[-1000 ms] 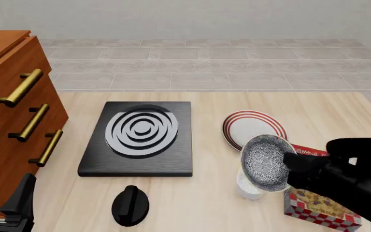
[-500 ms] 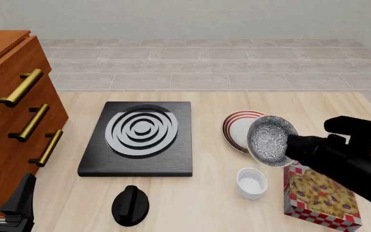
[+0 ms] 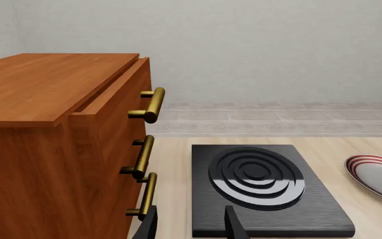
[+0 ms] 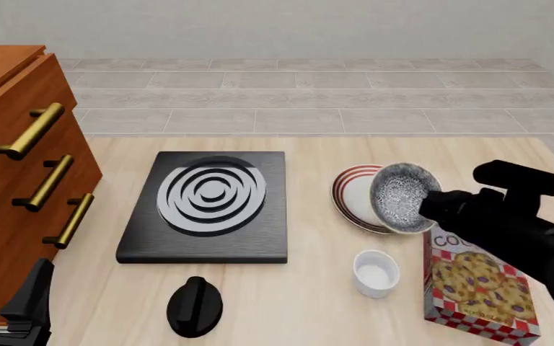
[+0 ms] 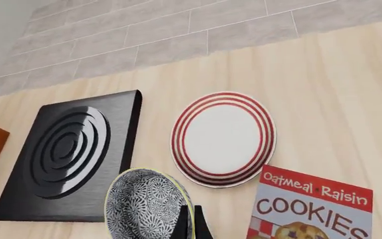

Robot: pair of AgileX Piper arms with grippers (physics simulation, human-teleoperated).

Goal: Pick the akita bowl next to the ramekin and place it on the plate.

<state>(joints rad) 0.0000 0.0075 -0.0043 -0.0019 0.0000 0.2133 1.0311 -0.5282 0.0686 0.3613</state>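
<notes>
One end effector does the work: the right end effector (image 4: 429, 205) pinches the akita bowl (image 4: 400, 197) by its rim, holding it tilted on edge in the air over the near side of the plate (image 4: 356, 194). It looks like rigid, glazed ware, light but slippery and chip-prone, so a thin rim pinch could let it swing; it wants levelling before being set down gently. Below on the bench (image 4: 306, 303), the ramekin (image 4: 374, 272) stands beside a cookie box (image 4: 479, 285). Left end effector fingers (image 3: 234, 225) stand spread, idle near the stove (image 3: 264, 186).
</notes>
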